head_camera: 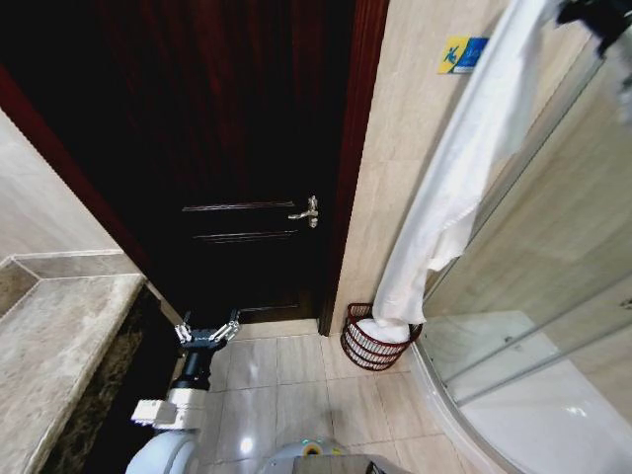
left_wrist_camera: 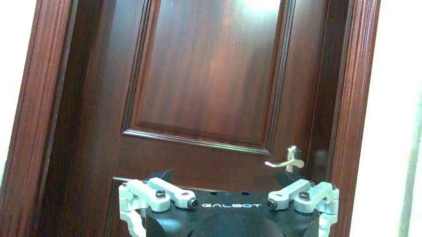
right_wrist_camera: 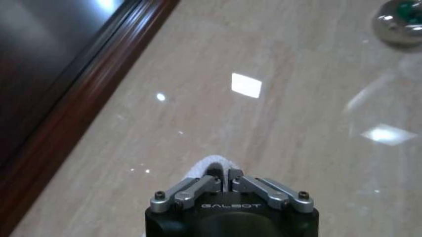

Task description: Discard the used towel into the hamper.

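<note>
A long white towel (head_camera: 454, 178) hangs from the upper right of the head view, where my right gripper (head_camera: 591, 18) holds its top end high up. Its lower end is bunched inside the hamper (head_camera: 357, 353), a small round dark red wire basket on the floor beside the door frame. In the right wrist view the right gripper (right_wrist_camera: 222, 176) is shut, with a fold of towel (right_wrist_camera: 209, 163) showing past its fingertips. My left gripper (head_camera: 207, 334) is open and low by the door, left of the hamper, holding nothing. It also shows as the left gripper (left_wrist_camera: 224, 177) facing the door.
A dark wooden door (head_camera: 247, 148) with a metal lever handle (head_camera: 306, 211) stands straight ahead. The curved glass shower enclosure (head_camera: 553, 247) is on the right and a marble counter (head_camera: 49, 346) on the left. Tiled floor (head_camera: 296, 375) lies between them.
</note>
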Tool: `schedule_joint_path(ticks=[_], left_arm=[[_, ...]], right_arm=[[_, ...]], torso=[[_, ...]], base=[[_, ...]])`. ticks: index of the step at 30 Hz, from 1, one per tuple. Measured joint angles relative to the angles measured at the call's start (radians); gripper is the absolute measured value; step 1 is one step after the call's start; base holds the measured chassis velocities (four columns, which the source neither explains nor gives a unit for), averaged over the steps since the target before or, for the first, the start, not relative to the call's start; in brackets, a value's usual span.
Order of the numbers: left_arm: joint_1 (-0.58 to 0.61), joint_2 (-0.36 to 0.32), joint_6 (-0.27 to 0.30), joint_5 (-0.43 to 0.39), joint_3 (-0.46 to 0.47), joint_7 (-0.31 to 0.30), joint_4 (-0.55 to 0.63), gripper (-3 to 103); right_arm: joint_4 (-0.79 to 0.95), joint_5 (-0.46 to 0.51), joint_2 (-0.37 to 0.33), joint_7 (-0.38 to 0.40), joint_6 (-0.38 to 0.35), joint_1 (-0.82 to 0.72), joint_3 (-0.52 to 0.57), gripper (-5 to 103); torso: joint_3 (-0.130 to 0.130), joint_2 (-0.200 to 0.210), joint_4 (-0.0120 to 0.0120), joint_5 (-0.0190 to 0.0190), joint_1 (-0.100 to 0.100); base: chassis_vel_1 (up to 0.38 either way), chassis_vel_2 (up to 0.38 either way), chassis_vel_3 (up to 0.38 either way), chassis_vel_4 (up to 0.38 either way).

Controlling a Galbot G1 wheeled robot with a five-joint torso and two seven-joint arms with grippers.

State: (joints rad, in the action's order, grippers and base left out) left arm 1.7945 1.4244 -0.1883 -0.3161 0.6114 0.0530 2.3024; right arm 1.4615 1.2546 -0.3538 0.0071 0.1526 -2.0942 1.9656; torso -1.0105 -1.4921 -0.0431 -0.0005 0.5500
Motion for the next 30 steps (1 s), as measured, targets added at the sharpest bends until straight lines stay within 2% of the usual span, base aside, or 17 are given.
schedule_joint_path(ticks=[7, 13, 22, 25, 30], left_arm=[[0.000, 0.000, 0.000, 0.000, 0.000, 0.000, 0.000, 100], [0.000, 0.000, 0.000, 0.000, 0.000, 0.000, 0.000, 100], [0.000, 0.000, 0.000, 0.000, 0.000, 0.000, 0.000, 100], [0.000, 0.000, 0.000, 0.000, 0.000, 0.000, 0.000, 100], [0.000, 0.000, 0.000, 0.000, 0.000, 0.000, 0.000, 100]], right_arm=[[-0.008, -0.038, -0.018, 0.003, 0.005, -0.100, 0.068, 4], [0.005, -0.064, 0.016, 0.001, 0.012, -0.136, 0.077, 4], [-0.042, -0.072, 0.031, -0.015, 0.020, -0.121, 0.072, 4], [-0.068, -0.063, 0.025, -0.028, 0.023, -0.053, 0.026, 4], [-0.069, -0.059, 0.026, -0.034, 0.025, -0.044, 0.007, 4]], torso=[[0.000, 0.000, 0.0003, 0.0006, 0.000], [0.000, 0.000, 0.0003, 0.0005, 0.000], [0.000, 0.000, 0.0003, 0.0009, 0.000], [0.000, 0.000, 0.0004, -0.0003, 0.000], [0.000, 0.000, 0.0003, 0.0006, 0.000]], base=[[0.000, 0.000, 0.000, 0.000], [0.000, 0.000, 0.000, 0.000], [0.000, 0.000, 0.000, 0.000], [0.000, 0.000, 0.000, 0.000], [0.000, 0.000, 0.000, 0.000]])
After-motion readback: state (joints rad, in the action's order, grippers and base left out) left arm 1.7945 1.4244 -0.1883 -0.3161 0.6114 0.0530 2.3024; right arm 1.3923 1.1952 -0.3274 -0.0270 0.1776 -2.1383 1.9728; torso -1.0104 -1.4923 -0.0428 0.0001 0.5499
